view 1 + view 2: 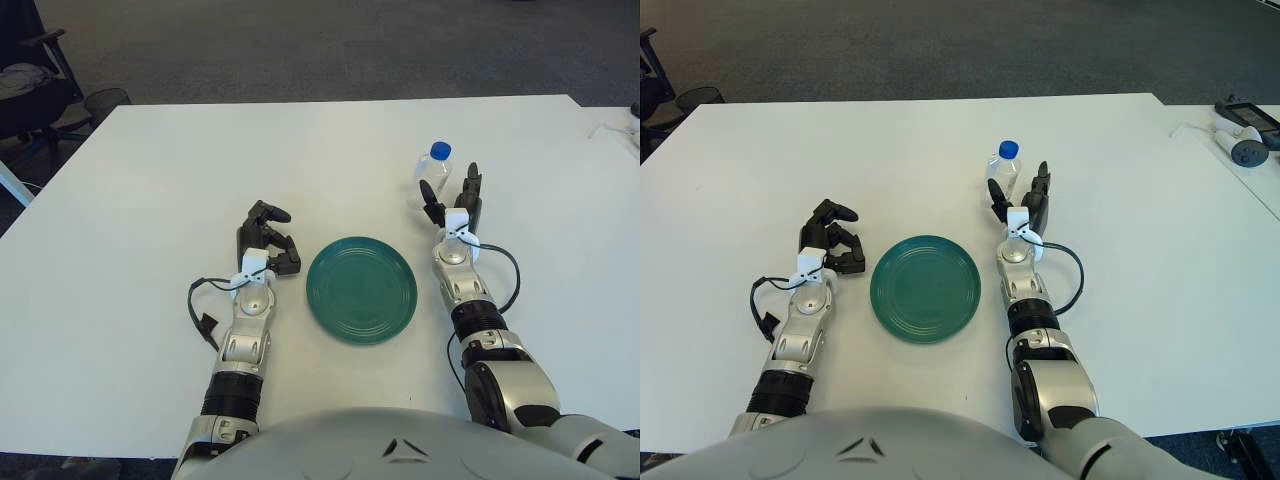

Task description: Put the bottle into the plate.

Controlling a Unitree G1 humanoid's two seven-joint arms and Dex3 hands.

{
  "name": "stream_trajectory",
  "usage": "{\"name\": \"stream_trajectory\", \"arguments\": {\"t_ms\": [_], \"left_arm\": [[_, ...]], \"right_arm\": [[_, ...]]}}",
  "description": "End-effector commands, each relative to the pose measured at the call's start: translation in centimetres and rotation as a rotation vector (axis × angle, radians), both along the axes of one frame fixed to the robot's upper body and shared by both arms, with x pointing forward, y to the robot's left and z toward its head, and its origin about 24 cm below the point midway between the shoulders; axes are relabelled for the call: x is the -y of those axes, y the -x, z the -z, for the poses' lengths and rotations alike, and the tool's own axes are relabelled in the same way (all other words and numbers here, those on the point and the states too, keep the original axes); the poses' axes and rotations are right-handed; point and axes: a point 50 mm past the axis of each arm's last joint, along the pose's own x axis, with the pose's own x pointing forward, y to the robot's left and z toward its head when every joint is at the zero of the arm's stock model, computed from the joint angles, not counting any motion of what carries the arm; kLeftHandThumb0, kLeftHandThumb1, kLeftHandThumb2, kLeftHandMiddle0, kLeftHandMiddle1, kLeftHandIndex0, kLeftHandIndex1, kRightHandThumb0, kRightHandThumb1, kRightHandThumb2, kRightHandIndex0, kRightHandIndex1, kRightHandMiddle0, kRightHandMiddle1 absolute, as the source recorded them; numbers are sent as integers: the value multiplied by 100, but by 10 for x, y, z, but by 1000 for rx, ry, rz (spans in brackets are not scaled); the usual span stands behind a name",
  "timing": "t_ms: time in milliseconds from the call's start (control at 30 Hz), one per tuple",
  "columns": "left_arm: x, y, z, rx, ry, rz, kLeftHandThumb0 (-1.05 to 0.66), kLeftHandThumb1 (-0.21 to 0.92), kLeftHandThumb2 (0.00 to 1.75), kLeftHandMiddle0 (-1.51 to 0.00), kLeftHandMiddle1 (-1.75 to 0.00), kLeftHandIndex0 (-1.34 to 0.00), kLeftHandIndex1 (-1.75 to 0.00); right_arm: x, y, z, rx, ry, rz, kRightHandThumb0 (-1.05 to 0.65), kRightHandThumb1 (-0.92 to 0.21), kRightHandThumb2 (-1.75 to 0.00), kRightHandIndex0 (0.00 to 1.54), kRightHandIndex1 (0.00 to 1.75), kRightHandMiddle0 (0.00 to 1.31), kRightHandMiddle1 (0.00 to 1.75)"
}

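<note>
A small clear bottle (433, 176) with a blue cap stands upright on the white table, beyond the right side of a dark green plate (361, 288). My right hand (452, 196) is just in front of the bottle with its fingers spread open, the thumb in front of the bottle's lower part and the others to the right of it, holding nothing. My left hand (268, 238) shows to the left of the plate with its fingers curled and empty. The plate is empty. The bottle (1005, 172) and plate (926, 288) also show in the right eye view.
The white table (150, 200) spreads wide around the plate. A black office chair (30, 90) stands off the far left corner. Some white devices (1240, 135) lie on a second table at the far right.
</note>
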Motion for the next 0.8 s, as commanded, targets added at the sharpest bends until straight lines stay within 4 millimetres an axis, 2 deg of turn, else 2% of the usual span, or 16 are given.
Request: {"name": "stream_trajectory", "arguments": {"t_ms": [0,100,767], "left_arm": [[-3,9,17,-100,-7,-12,0,-6,175,-87,-175,-68,-175],[-4,9,17,-98,-7,-11,0,-6,175,-87,-175,-68,-175],[-4,9,18,-90,9,6,0,-6,175,-88,-174,-68,-175]], "right_arm": [[-9,-7,-10,7,18,-31,-105,-92,-36,6,0,0,15],[-23,-12,-19,-20,38,-76,-101,-92,-32,9,1,0,20],[-27,-21,-19,-75,65,-166,-104,-92,-29,4,0,0,12]]}}
